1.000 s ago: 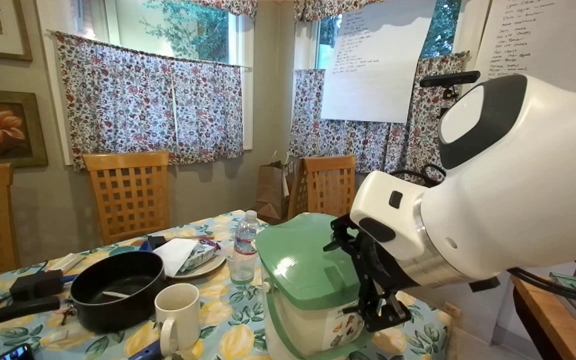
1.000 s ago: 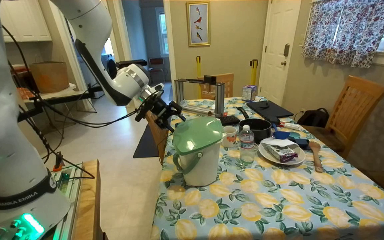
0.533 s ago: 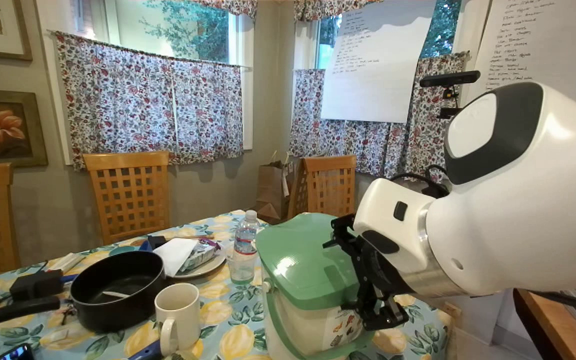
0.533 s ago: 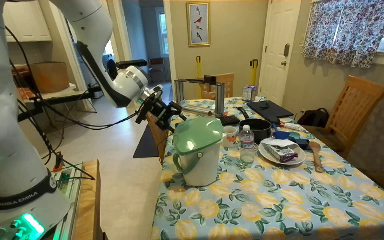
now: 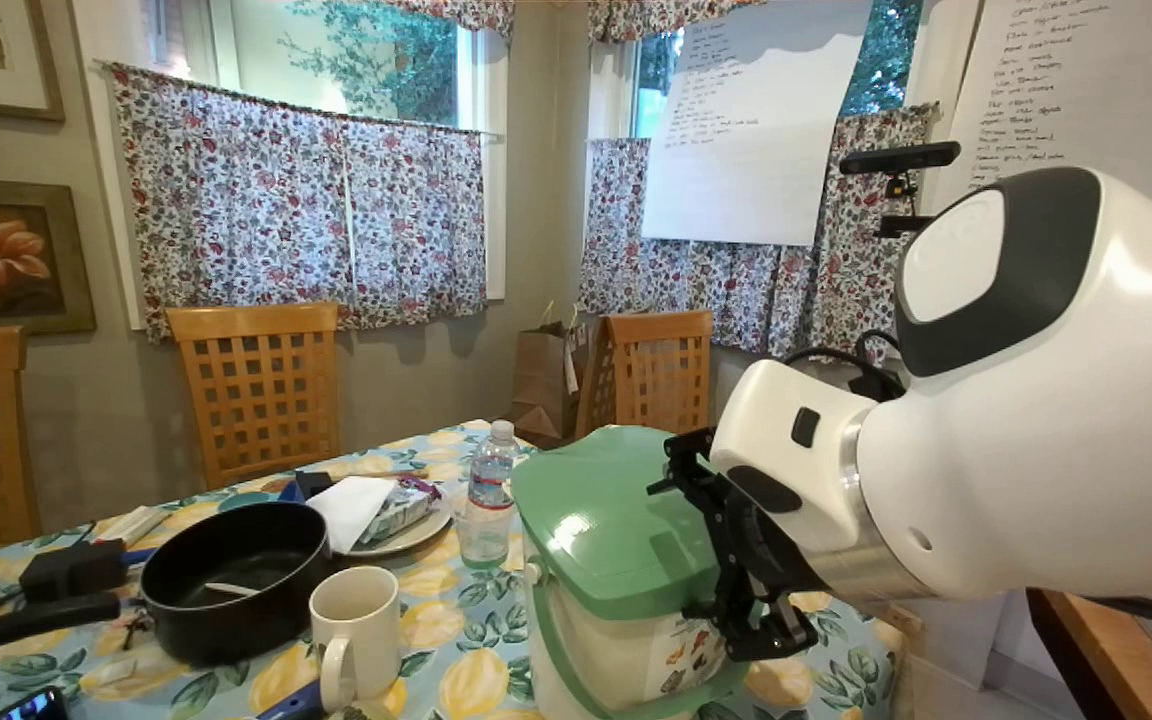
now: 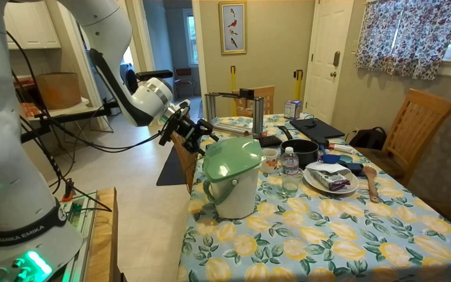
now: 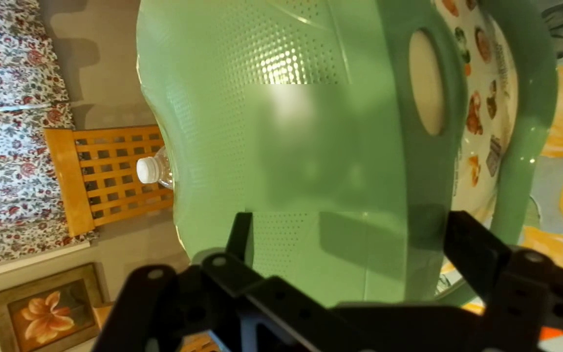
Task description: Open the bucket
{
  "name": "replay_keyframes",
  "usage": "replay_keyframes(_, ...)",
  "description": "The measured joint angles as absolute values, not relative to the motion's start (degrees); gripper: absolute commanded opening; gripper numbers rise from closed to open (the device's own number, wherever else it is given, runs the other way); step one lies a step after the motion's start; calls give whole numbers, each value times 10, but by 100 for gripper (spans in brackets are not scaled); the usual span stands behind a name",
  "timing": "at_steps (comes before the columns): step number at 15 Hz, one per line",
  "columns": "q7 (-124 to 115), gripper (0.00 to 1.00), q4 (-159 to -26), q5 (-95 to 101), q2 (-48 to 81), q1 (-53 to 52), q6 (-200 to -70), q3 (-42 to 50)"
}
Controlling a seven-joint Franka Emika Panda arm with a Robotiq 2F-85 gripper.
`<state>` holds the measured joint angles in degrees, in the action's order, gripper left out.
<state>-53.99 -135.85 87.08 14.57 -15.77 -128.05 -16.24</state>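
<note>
The bucket is a cream-white bin (image 5: 608, 650) with a green lid (image 5: 601, 530), and the lid is closed. It stands upright on the table, and its body (image 6: 238, 199) and lid (image 6: 233, 156) show in an exterior view too. My gripper (image 5: 674, 550) is open and tilted at the lid's edge, also seen in an exterior view (image 6: 210, 146). In the wrist view, the open gripper (image 7: 347, 234) has one finger over the lid's top (image 7: 203, 161) and the other beside its front rim (image 7: 428, 215). Nothing is held. Whether either finger touches the lid I cannot tell.
A white mug (image 5: 356, 610), a black pan (image 5: 236, 590) and a clear bottle (image 5: 489, 490) stand near the bucket. A plate (image 6: 331, 189) with a packet and a wooden spatula (image 6: 371, 184) lie farther along the table. A metal frame (image 6: 258, 117) stands behind.
The arm and wrist have dropped slightly, and the gripper's tilt has changed a little. The lower finger has hardly moved. The bucket and its lid have not moved.
</note>
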Motion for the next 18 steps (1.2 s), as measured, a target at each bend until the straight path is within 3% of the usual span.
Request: replay_keyframes(18,-566,100,-1358,893,164,-169,-1227,-167)
